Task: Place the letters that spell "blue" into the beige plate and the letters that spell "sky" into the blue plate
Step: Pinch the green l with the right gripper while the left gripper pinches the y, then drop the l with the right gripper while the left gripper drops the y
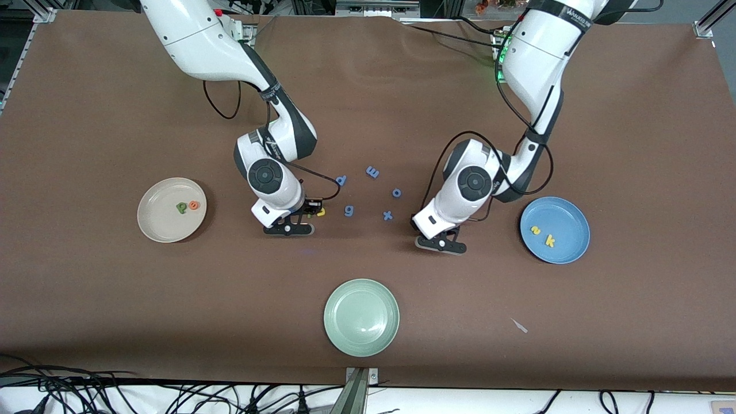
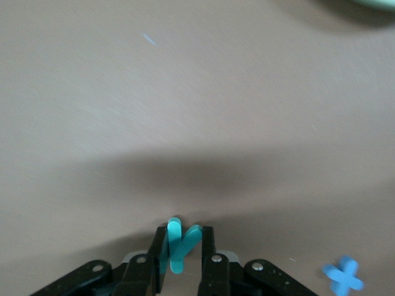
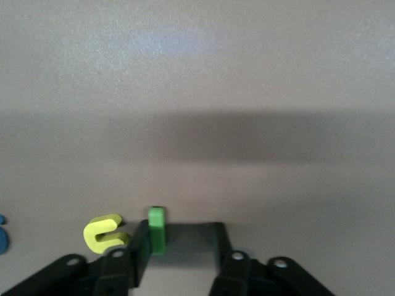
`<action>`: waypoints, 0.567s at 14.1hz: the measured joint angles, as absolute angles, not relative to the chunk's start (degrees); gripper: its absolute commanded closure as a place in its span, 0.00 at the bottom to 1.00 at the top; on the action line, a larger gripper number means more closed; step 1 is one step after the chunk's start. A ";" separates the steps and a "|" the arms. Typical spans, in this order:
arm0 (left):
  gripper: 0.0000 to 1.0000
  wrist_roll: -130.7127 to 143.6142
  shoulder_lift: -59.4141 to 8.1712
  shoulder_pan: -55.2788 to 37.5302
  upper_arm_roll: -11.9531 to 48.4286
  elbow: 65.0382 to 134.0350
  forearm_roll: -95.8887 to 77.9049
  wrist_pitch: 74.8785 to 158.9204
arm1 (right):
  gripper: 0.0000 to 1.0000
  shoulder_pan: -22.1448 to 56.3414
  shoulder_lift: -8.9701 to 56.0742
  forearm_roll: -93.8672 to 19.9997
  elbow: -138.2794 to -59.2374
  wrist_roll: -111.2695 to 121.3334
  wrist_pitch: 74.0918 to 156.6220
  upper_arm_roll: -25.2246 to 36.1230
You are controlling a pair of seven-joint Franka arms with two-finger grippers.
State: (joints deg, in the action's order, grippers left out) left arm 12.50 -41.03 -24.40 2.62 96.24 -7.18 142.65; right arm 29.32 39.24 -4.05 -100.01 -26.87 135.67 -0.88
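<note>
The beige plate (image 1: 155, 221) holds green b (image 1: 182, 207) and orange e (image 1: 194, 204); the blue plate (image 1: 569, 215) holds yellow s (image 1: 535, 230) and k (image 1: 550, 241). Left gripper (image 2: 182, 259), low over the table, has its jaws clamped on the teal y (image 2: 179, 243). Right gripper (image 3: 180, 250) has its jaws part-open around the green l (image 3: 157, 229), yellow u (image 3: 105, 233) just beside, only the l hidden under it from the front.

The middle of the table (image 1: 115, 299) is crowded. 5 blue letters (image 1: 372, 171) lie scattered between the 2 low grippers. The right gripper (image 1: 289, 229) stands just beside the yellow u (image 1: 321, 211). The left gripper (image 1: 441, 244) stands near the blue x (image 1: 387, 215). The green plate (image 1: 361, 317) lies nearer the camera. The beige plate (image 1: 150, 221) and the blue plate (image 1: 569, 214) lie toward the ends, with the scattered letters and both grippers between.
</note>
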 measured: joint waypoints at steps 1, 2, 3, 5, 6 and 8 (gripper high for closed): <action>0.88 9.57 -39.58 -22.28 2.31 95.95 -6.81 139.81 | 0.76 29.32 39.22 -4.05 -100.02 -26.87 135.70 -0.86; 0.87 4.80 -37.66 -19.22 2.21 95.86 -6.80 136.26 | 0.86 29.32 39.22 -4.04 -100.03 -26.87 135.77 -0.86; 0.86 -0.89 -35.62 -15.59 2.17 96.16 -6.80 132.85 | 0.91 29.32 39.20 -4.04 -100.03 -26.87 136.01 -0.84; 0.81 -14.16 -31.98 -6.78 2.20 99.50 -6.80 129.59 | 0.97 29.31 39.15 -4.04 -100.04 -26.87 136.15 -0.73; 0.81 -19.02 -31.22 -3.54 2.21 101.28 -6.80 129.53 | 1.00 29.32 39.15 -4.04 -100.04 -26.87 136.15 -0.73; 0.81 -27.40 -31.05 1.72 2.25 103.64 -6.80 129.55 | 1.00 29.30 39.14 -4.04 -99.98 -26.84 136.24 -0.72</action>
State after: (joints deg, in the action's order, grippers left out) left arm -27.40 -31.05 1.72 2.25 103.64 -6.80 129.55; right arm 29.30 39.14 -4.04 -99.98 -26.84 136.24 -0.72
